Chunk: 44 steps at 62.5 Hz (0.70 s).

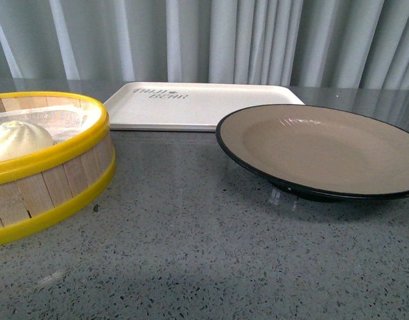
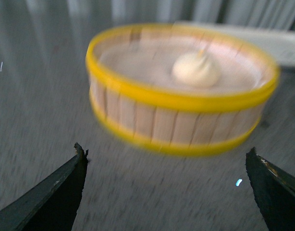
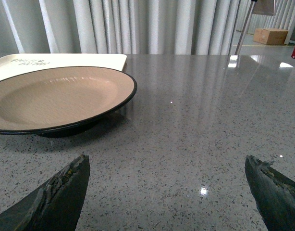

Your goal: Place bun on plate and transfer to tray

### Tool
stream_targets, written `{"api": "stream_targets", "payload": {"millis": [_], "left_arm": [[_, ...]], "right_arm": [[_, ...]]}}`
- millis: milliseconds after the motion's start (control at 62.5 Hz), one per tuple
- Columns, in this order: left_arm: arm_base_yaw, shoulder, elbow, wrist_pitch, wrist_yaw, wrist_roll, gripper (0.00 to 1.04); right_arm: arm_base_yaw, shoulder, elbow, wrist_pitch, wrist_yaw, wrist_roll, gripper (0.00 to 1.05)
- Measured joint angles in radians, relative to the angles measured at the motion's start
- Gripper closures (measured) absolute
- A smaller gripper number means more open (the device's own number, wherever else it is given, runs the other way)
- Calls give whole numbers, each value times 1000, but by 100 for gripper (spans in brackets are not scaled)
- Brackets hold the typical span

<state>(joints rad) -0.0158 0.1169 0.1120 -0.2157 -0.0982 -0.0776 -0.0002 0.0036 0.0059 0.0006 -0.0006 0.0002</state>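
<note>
The white bun [image 1: 18, 139] lies inside the yellow-rimmed wooden steamer basket [image 1: 51, 190] at the left of the front view. The blurred left wrist view shows the bun [image 2: 195, 69] in the basket [image 2: 176, 125] too. My left gripper [image 2: 166, 166] is open and empty over the bare counter, a short way from the basket. The beige plate with a black rim [image 1: 324, 150] stands empty at the right, also in the right wrist view [image 3: 56, 98]. The cream tray [image 1: 198, 105] lies behind, empty. My right gripper [image 3: 166, 168] is open and empty beside the plate.
The counter [image 1: 204, 260] is grey speckled stone. Pale curtains [image 1: 258, 40] hang behind it. In the right wrist view a cardboard box [image 3: 272, 36] and a metal stand [image 3: 246, 24] show far off beyond the counter. Neither arm shows in the front view.
</note>
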Motion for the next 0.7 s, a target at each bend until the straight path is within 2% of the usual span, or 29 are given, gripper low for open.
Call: {"api": "stream_targets", "payload": {"millis": [48,112,176,256,352,400,512,592,704], "left_arm": [[29,98,61,-78,6,-21,7],[88,175,109,-62,59,-22,7],[179,254,178,10,125,-17,7],[279,348,268,108,162,-13,7],[321,476,366,216,156,-15,7],[281,599,446,267,150,-16,7],[124,811,584,284,127,11,7],[4,962,695,246,111,41,7],[-98,1100,801,181,109,74,7]], "right_arm": [[0,0,0,0,0,0,8],[0,0,0,0,-1,0,8],[0,0,0,0,0,0,8],[0,0,0,0,0,0,8],[0,0,0,0,0,0,8],[0,0,0,0,0,0,8],[0,0,0,0,-1,0,8],[0,0,0,0,0,0,8],[0,0,0,0,-1,0,8]]}}
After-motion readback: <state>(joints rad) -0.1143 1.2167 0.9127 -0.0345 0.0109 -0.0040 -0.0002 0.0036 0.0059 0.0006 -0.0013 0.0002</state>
